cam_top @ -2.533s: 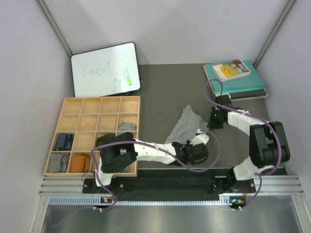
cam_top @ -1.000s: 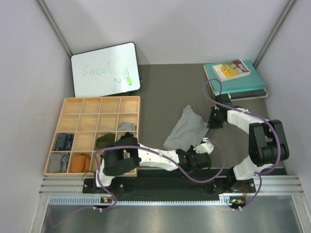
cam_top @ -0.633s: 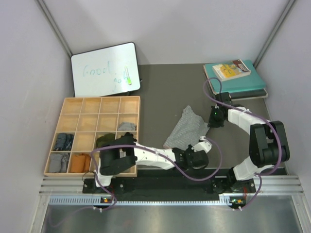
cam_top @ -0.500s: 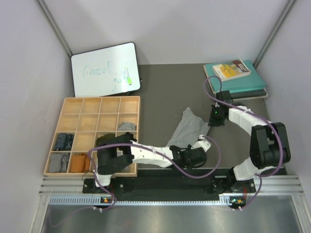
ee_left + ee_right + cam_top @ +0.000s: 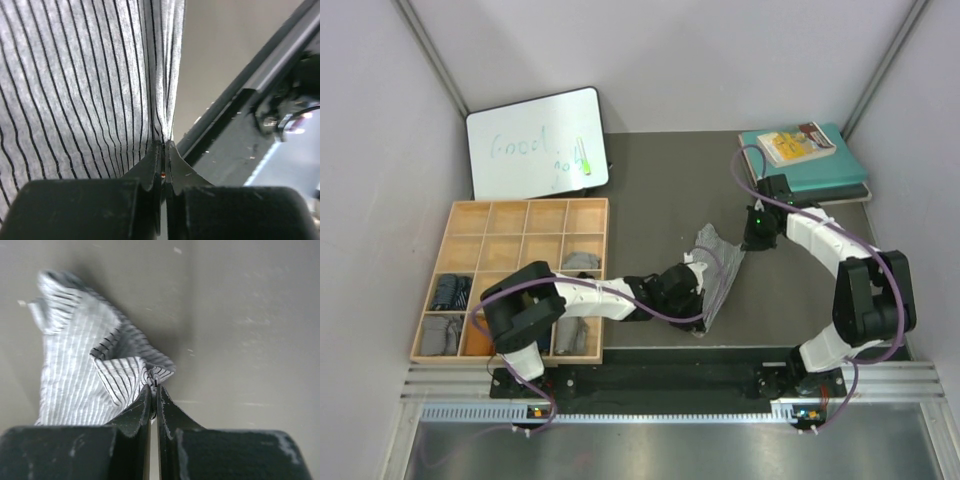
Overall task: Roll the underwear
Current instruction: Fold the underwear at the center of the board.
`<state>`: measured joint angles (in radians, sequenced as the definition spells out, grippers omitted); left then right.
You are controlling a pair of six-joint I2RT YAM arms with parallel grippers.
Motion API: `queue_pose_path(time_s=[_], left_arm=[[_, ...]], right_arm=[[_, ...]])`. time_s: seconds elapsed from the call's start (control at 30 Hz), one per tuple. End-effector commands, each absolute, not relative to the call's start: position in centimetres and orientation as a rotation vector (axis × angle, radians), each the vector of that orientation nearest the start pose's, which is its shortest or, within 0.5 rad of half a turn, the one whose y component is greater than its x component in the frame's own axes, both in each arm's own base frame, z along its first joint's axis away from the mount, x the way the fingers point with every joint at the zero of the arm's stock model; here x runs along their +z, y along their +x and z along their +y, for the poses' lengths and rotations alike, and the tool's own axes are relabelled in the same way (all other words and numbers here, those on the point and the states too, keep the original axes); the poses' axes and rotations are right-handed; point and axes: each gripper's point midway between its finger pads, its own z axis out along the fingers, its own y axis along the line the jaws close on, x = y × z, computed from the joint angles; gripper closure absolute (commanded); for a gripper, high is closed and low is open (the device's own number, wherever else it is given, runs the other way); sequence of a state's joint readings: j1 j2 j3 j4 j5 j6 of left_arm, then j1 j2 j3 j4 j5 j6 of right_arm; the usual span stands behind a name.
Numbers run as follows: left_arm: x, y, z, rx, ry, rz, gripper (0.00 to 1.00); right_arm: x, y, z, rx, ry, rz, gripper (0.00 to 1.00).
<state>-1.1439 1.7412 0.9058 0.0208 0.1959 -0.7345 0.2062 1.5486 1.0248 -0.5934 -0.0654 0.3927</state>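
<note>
The finely striped grey-and-white underwear lies bunched on the dark table between the two arms. My left gripper is shut on its near edge; in the left wrist view the striped underwear hangs taut from the closed left gripper. My right gripper is shut on the far right corner. In the right wrist view that pinched corner of the underwear folds up at the right gripper. The cloth is lifted and creased between both grips.
A wooden compartment tray at the left holds several rolled cloths, one grey. A whiteboard leans at the back left. Teal books are stacked at the back right. The black rail runs along the table's near edge.
Both grippers closed on the underwear. The left gripper then lifted its near edge slightly, bunching the flat cloth; the right gripper shifted slightly back.
</note>
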Motion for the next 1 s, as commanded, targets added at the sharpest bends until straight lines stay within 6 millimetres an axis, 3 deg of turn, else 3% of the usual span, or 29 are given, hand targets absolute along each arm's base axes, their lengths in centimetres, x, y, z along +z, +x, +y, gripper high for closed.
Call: queue_pose_path(time_s=[0.0, 0.27, 0.4, 0.57, 0.7, 0.77, 0.8, 0.87, 0.9, 0.97], left_arm=[[7.1, 10.9, -40.9, -1.259, 0.581, 2.558, 1.0], [8.5, 11.4, -40.8, -1.328, 0.519, 2.54, 1.0], [7.7, 12.7, -40.0, -1.231, 0.51, 2.554, 1.0], [5.4, 12.6, -40.8, -1.159, 0.546, 2.586, 1.0], [5.4, 11.6, -43.6, -1.137, 0.632, 2.566, 1.0], [4.4, 11.0, -44.3, -1.122, 0.664, 2.59, 0.98], [4.8, 10.5, -45.1, -1.146, 0.687, 2.585, 0.88], [4.3, 10.0, -45.5, -1.155, 0.708, 2.594, 0.63], [4.6, 9.8, -45.8, -1.163, 0.719, 2.585, 0.38], [5.7, 9.8, -46.0, -1.173, 0.75, 2.546, 0.19]], right_arm=[[9.2, 35.2, 10.7, 0.248, 0.18, 2.612, 1.0], [10.6, 37.0, 12.2, 0.26, 0.141, 2.599, 1.0], [10.2, 37.0, 12.1, 0.239, 0.147, 2.616, 1.0], [8.8, 35.4, 9.8, 0.093, 0.184, 2.642, 1.0], [7.4, 34.3, 7.5, 0.034, 0.251, 2.66, 1.0], [7.0, 34.0, 5.8, 0.014, 0.301, 2.668, 0.98], [7.3, 33.9, 5.2, 0.013, 0.319, 2.659, 0.84], [7.6, 33.4, 4.1, 0.003, 0.337, 2.653, 0.64], [8.4, 33.2, 4.2, 0.022, 0.331, 2.634, 0.48], [8.8, 32.4, 4.5, 0.064, 0.319, 2.634, 0.38]])
